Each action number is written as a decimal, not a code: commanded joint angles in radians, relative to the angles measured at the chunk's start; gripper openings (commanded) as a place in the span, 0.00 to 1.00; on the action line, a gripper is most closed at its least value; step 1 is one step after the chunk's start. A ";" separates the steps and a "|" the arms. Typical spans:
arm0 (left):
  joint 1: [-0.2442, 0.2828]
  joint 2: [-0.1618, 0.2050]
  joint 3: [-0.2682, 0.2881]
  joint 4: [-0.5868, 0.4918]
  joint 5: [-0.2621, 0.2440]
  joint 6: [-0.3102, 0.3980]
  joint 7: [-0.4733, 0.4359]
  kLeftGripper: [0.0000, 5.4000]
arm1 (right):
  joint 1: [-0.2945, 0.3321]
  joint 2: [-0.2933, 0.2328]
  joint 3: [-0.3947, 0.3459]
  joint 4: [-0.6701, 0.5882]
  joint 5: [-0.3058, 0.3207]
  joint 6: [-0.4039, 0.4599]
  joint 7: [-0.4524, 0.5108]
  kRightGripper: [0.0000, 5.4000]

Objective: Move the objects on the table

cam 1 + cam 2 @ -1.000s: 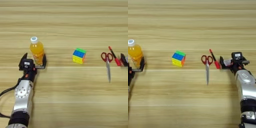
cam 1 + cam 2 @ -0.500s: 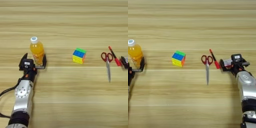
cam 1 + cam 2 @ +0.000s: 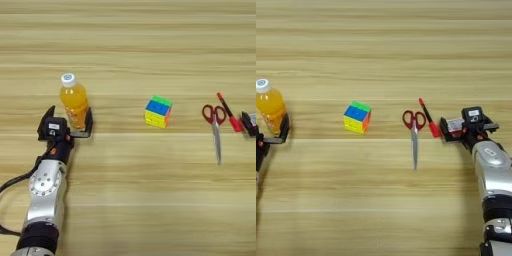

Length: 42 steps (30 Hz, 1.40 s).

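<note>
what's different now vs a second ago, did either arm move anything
Little has changed. The right gripper has edged a bit down and toward the near edge, around a red-and-white item beside the thin black pen with a red cap, which lies where it was. The left gripper still brackets the small clear bottle of orange drink, upright as before. The multicoloured puzzle cube and red-handled scissors have not moved.

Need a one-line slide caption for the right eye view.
Right gripper reaches a red-and-white item right of the pen beside red-handled scissors; a colour cube sits mid-table, orange drink bottle far left.
</note>
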 commanded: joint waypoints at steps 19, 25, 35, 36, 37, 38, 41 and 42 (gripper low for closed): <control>0.008 0.004 0.003 -0.003 -0.007 0.014 -0.003 1.00 | -0.019 -0.010 0.047 0.101 -0.020 0.005 0.022 0.99; 0.008 0.005 0.004 -0.004 -0.007 0.014 -0.004 1.00 | -0.031 -0.014 0.044 0.136 -0.001 0.022 0.052 0.99; 0.006 0.006 0.006 0.003 -0.008 0.013 -0.002 1.00 | -0.032 -0.003 0.030 0.126 0.053 0.072 0.116 0.99; 0.005 0.006 0.006 0.004 -0.009 0.014 -0.003 1.00 | -0.032 0.001 0.029 0.118 0.067 0.085 0.128 0.99; 0.005 0.006 0.006 0.004 -0.009 0.014 -0.004 1.00 | -0.031 0.003 0.029 0.111 0.069 0.085 0.126 0.99; 0.004 0.006 0.006 0.005 -0.009 0.014 -0.004 1.00 | -0.030 0.005 0.028 0.106 0.068 0.081 0.118 0.99; 0.003 0.006 0.006 0.006 -0.010 0.014 -0.006 1.00 | -0.035 0.011 0.016 0.097 0.085 0.072 0.111 0.99; 0.003 0.005 0.006 0.006 -0.010 0.015 -0.005 1.00 | -0.035 0.009 0.016 0.093 0.084 0.073 0.110 0.99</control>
